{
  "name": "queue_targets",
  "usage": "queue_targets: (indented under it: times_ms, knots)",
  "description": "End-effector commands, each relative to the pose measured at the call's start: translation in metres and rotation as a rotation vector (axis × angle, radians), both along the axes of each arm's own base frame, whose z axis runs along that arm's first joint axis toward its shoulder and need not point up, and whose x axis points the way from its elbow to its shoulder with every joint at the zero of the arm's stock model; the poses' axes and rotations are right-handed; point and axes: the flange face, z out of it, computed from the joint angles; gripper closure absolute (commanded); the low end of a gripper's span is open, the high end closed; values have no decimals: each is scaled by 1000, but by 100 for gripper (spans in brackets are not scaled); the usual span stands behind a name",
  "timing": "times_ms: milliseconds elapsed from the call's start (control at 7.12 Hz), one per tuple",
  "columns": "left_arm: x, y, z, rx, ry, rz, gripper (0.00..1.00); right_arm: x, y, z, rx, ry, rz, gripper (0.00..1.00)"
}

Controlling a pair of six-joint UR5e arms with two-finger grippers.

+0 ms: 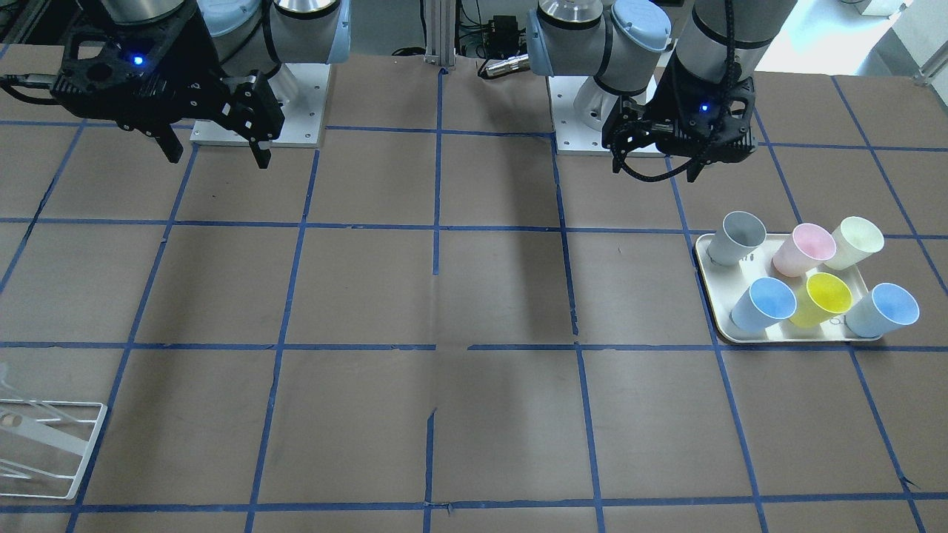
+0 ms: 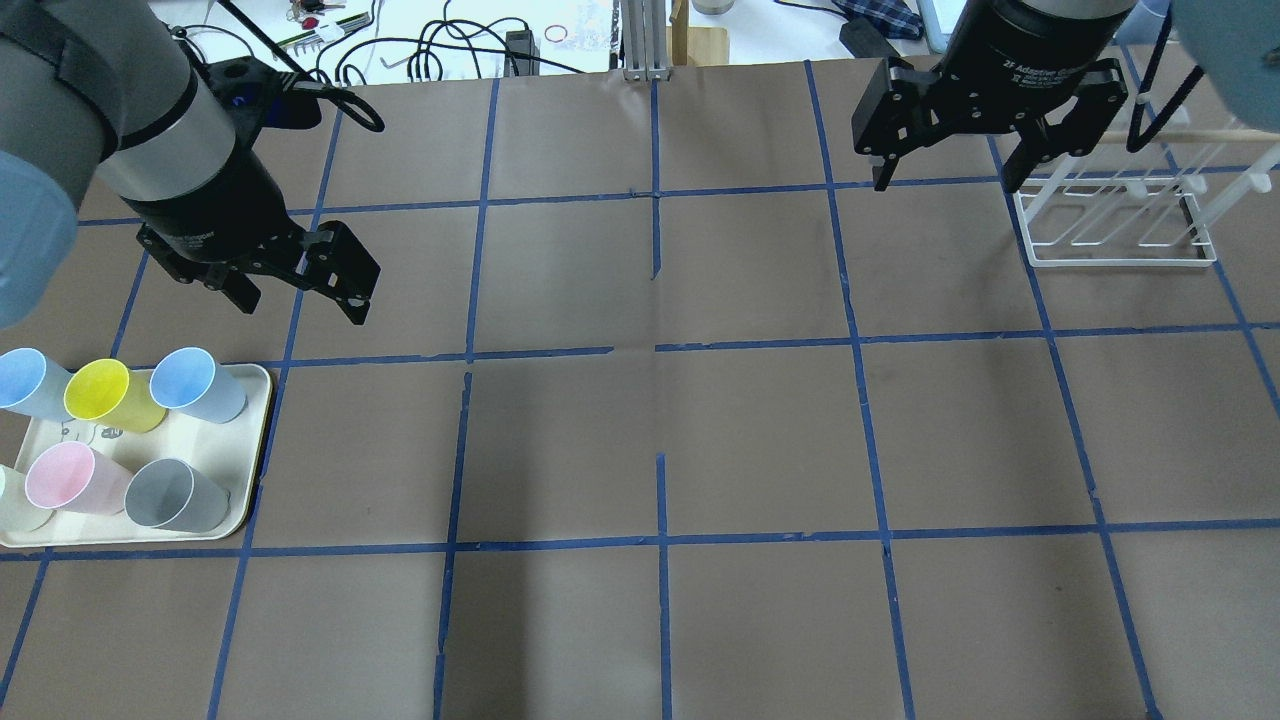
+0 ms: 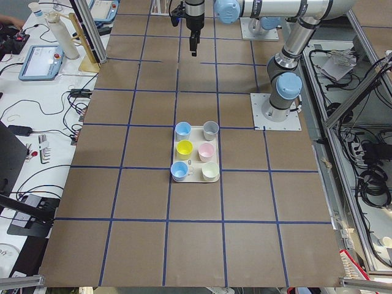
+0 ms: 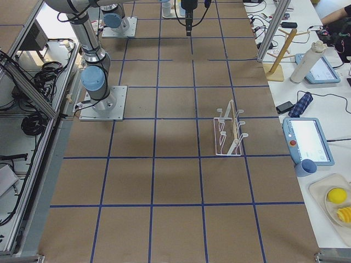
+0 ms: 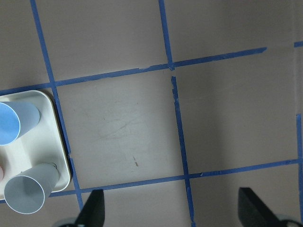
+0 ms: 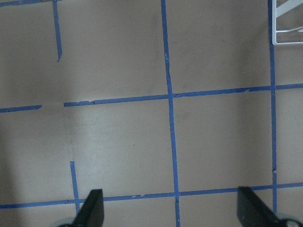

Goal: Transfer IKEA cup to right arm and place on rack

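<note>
Six small plastic cups (image 2: 110,395) sit on one cream rounded tray (image 2: 245,440); two are pale blue cups (image 2: 197,384). The black left gripper (image 2: 300,305) and right gripper (image 2: 945,185) are both spread wide, holding nothing. One white wire rack (image 2: 1120,263) stands far off.

Right gripper (image 2: 945,178): label prob. "2F Adaptive Gripper", partly cut.

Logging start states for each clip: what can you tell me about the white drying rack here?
The rack is a white wire frame that looks like coated metal: a rectangular base, rows of thin slanted prongs, and a pale wooden rod running near its top. It stands upright on the brown table, on the robot's right side, at the opposite end from the cream tray. Its prongs are bare, with nothing hanging on them. Only the table touches it.
</note>
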Motion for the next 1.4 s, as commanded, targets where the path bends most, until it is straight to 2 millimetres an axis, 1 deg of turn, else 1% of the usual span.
queue_targets:
  times_ms: [0, 421, 702, 842, 982, 1123, 1263]
  knots:
    - [0, 3, 5, -7, 1, 0, 0, 0, 0, 0, 0, 2, 0, 0]
    - [3, 7, 10, -15, -1, 3, 0, 0, 0, 0, 0, 2, 0, 0]
    - [4, 7, 2, -5, 11, -3, 0, 0, 0, 0, 0, 2, 0, 0]
    - [20, 0, 2, -13, 5, 1, 0, 0, 0, -1, 1, 2, 0, 0]
    - [56, -10, 2, -12, 12, -3, 0, 0, 0, -1, 1, 2, 0, 0]
    - [95, -15, -9, 7, 23, -30, 0, 0, -1, -1, 4, 3, 1, 0]
    - [137, -21, -14, 5, 28, -124, 0, -1, -2, -3, 7, 3, 0, 0]
